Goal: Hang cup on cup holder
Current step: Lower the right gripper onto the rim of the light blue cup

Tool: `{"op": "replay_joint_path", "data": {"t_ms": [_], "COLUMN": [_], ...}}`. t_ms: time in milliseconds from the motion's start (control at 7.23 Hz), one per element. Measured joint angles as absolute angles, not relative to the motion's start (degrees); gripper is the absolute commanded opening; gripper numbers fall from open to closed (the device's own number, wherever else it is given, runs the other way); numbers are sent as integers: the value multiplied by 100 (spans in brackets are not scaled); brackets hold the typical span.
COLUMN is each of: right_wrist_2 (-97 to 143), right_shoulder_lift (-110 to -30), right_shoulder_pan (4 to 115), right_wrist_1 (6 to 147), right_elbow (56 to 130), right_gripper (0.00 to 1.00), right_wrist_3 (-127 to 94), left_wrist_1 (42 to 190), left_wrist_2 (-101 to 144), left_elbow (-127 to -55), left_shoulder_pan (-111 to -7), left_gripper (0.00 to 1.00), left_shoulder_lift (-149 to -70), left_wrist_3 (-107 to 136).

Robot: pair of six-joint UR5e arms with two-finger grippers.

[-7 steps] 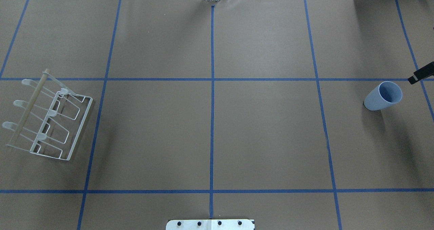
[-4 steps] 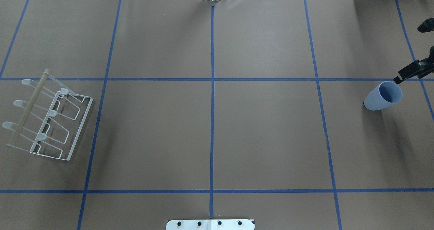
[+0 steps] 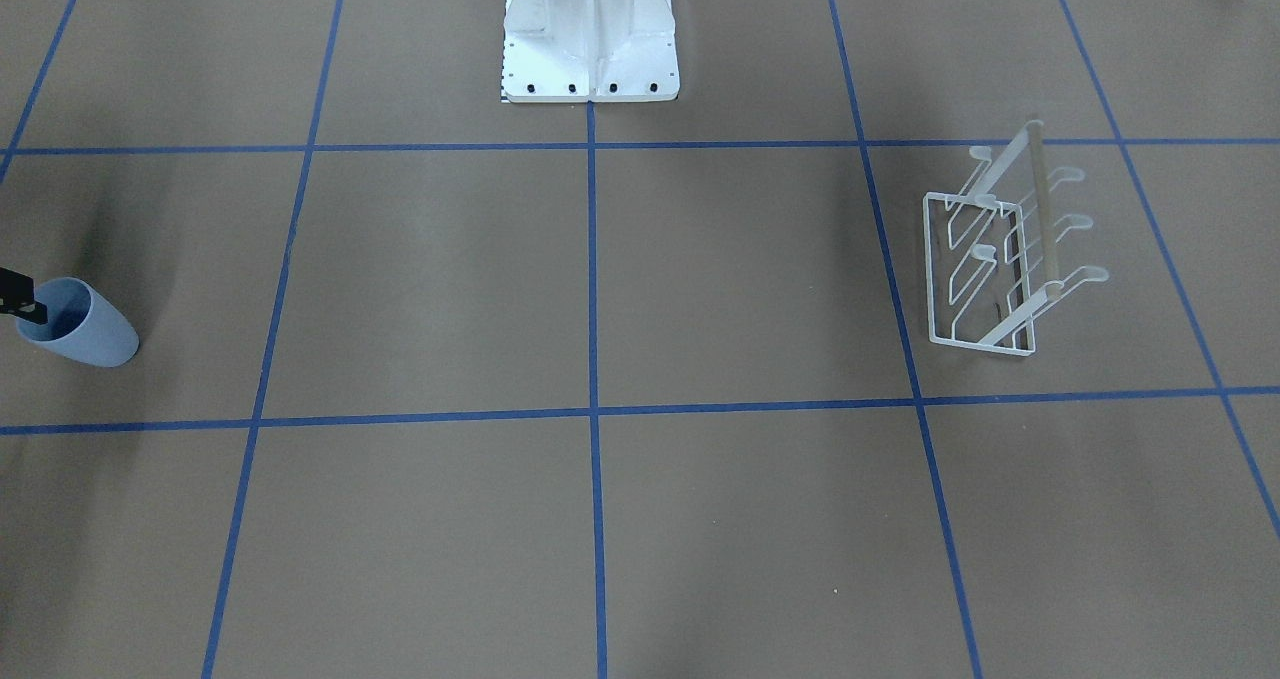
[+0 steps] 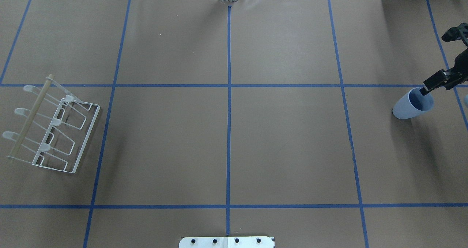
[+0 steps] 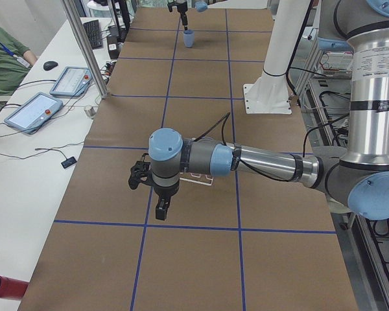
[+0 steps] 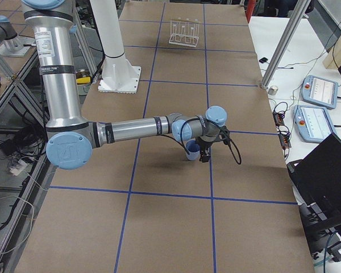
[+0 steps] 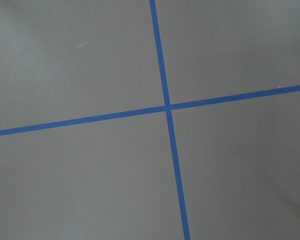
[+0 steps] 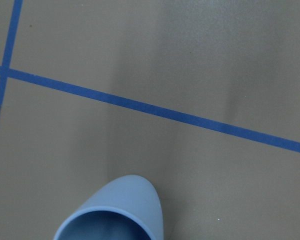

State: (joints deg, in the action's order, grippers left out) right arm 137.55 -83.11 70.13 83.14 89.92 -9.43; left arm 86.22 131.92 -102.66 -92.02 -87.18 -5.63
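Note:
The light blue-grey cup (image 4: pixel 412 104) stands upright at the table's far right, and also shows in the front view (image 3: pixel 78 330) and at the bottom of the right wrist view (image 8: pixel 115 212). My right gripper (image 6: pixel 204 149) hangs right beside it and looks open. One black finger (image 4: pixel 433 83) reaches over the cup's rim, with its tip just inside the mouth. The white wire cup holder (image 4: pixel 55 127) with its wooden rod stands at the far left. My left gripper (image 5: pixel 153 194) hovers near the holder (image 5: pixel 198 179). I cannot tell whether the left gripper is open or shut.
The white robot pedestal (image 3: pixel 590 29) stands at the near middle edge. Blue tape lines (image 4: pixel 229 94) divide the brown table cover. Tablets and cables (image 5: pixel 48 97) lie on the side bench, where a seated person shows.
My right gripper has come in from the right edge toward the cup. Its finger has moved from beside the rim to over the cup's mouth. The cup and the holder have not moved.

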Motion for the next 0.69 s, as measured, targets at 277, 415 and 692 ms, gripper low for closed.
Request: {"op": "replay_joint_path", "data": {"t_ms": [277, 415, 692], "right_wrist_2": [13755, 13761, 13791], "right_shoulder_lift": [-8292, -8290, -8293], "right_shoulder_pan": [6894, 6865, 6850], "right_wrist_1": [8310, 8311, 8302], "right_elbow": [8874, 8856, 8885], "right_gripper": [24, 0, 0], "right_wrist_3": [-933, -930, -888], "left_wrist_1": [8622, 8622, 8622], "left_wrist_2": [13192, 13192, 13200], "left_elbow": [-10266, -10266, -10266], "left_shoulder_pan": [-9202, -9202, -9202], "left_gripper": [98, 98, 98], "left_shoulder_lift": [-8719, -8719, -8719], "left_wrist_3": [-563, -562, -557]}}
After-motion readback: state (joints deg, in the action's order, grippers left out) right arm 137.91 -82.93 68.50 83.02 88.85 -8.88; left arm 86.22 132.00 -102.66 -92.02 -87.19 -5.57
